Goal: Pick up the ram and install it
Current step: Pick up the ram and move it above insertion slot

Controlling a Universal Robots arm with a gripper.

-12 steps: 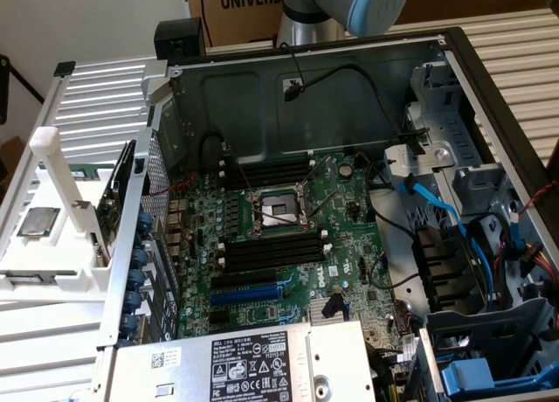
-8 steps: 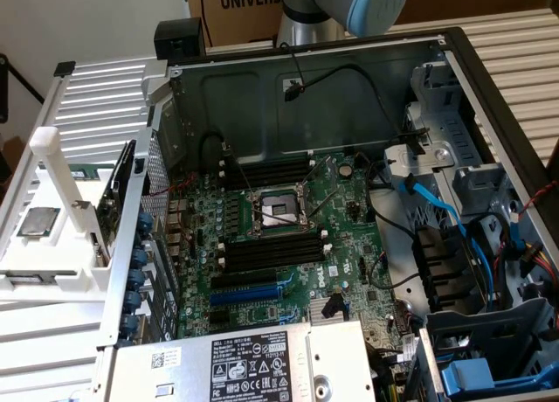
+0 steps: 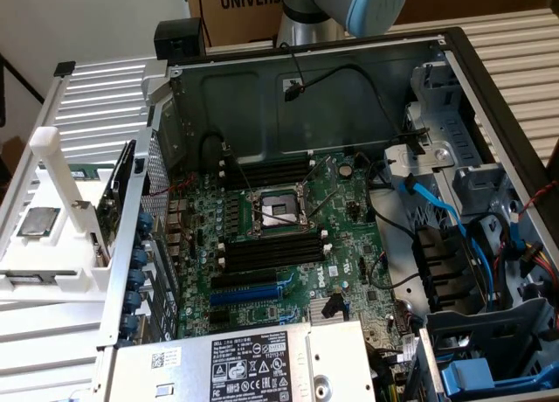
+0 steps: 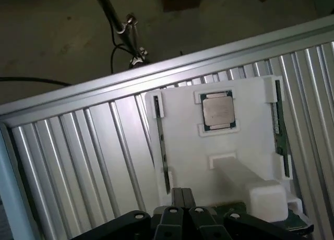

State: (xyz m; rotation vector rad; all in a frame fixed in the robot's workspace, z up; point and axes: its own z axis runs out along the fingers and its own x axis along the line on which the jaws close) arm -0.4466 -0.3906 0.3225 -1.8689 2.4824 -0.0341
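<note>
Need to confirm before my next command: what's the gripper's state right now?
Gripper: closed, holding nothing; a dark-green ram stick sits in the white plastic holder.

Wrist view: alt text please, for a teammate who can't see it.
The shut end effector hangs near a white holder on a ribbed metal surface. The holder carries a processor chip in a recess, one ram stick on edge along one side and a second ram stick along the opposite side.
</note>
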